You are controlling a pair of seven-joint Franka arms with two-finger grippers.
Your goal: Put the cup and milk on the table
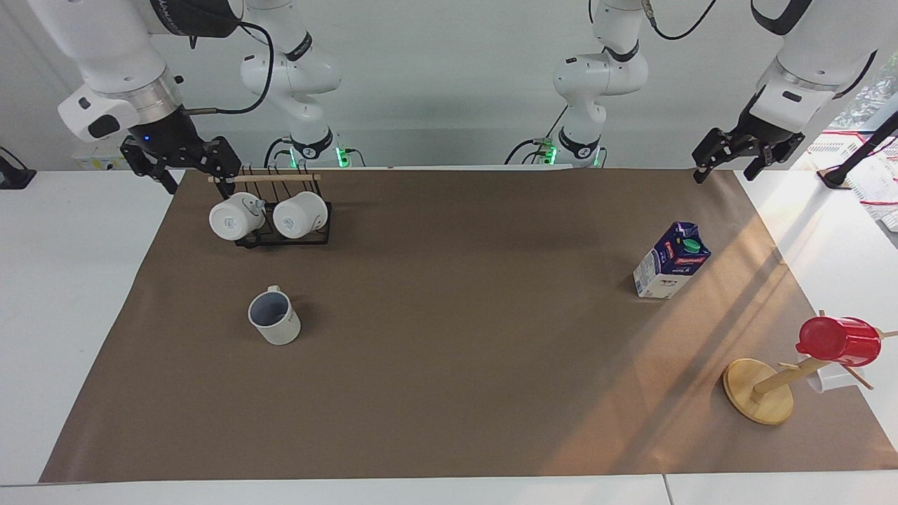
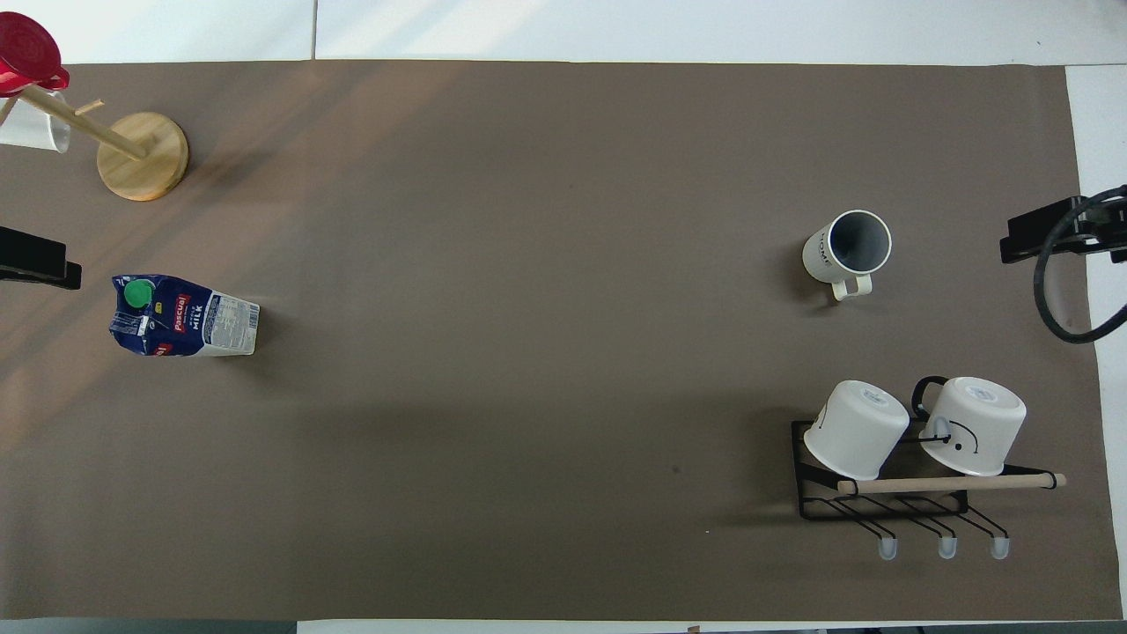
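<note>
A: What is being shown at the upper left of the facing view?

B: The right arm's black two-finger gripper (image 1: 188, 170) is being held up over the table's edge, just beside a black wire rack with a wooden rod (image 1: 283, 210). Its fingers are being kept apart, with nothing between them. Two white mugs with printed bases (image 1: 270, 216) are being carried on that rack, lying on their sides.

A: And lower down?

B: The light grey-white mug with the bluish-grey inside (image 1: 273, 317) is being seen at left of centre, upright on the wide brown paper-like mat (image 1: 449, 337), its small handle turned toward the robots. It is being touched by nothing.

A: Toward the right of the frame?

B: The small gable-top milk carton, dark blue above and white below with a green round cap (image 1: 672, 261), is being seen standing on the mat at right of centre, well apart from the mug. At the upper right, the left arm's black gripper (image 1: 738, 158) is being held over the mat's corner, fingers spread and empty. At the lower right, a red cup (image 1: 839, 340) is being carried on a wooden peg stand with a round base (image 1: 760, 391).
</note>
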